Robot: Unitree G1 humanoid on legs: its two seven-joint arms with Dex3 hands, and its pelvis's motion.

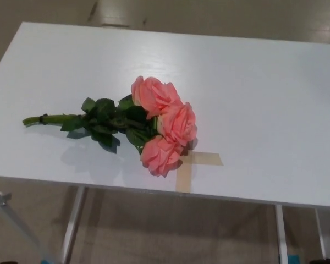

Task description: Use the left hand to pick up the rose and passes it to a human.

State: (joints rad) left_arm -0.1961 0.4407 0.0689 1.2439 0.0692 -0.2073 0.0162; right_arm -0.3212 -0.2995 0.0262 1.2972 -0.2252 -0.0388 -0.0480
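A bunch of 3 pink roses with dark green leaves and a green stem (154, 124) lies flat on a white table with thin metal legs (264, 93). The flowers point to the right and the stem points to the left. The lowest flower touches a cross of tan tape (201, 160) stuck near the table's front edge. No robot hand shows, so I cannot tell if either hand is spread or closed.
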